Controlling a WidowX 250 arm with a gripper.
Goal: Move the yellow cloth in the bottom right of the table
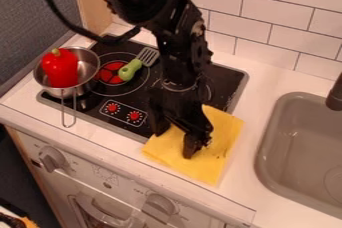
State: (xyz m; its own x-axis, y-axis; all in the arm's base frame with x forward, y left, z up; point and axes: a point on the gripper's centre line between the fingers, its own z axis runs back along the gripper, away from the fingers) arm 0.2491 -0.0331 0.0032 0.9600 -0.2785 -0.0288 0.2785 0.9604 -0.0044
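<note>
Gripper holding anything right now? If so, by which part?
Nothing held, as far as I can see: the black two-finger gripper is open over the yellow cloth, which lies spread beneath it.

White tiled wall (259, 15), grey sink (266, 137), toy oven (107, 184)

The top edge cuts my arm (175, 42), and this same arm hides the back middle of the stove (224, 79) and a part of its right burner. My jaws cover some of the yellow cloth (214, 144), which itself hides the stove's front right corner. The lower end of the red pepper (60, 67) is hidden inside the saucepan (87, 67). The sink (294, 147) and the faucet (336, 94) are cut at the right, the oven (127, 189) at the bottom. In the lower left corner, a cut-off dark and orange thing (15, 220) I cannot identify.
</note>
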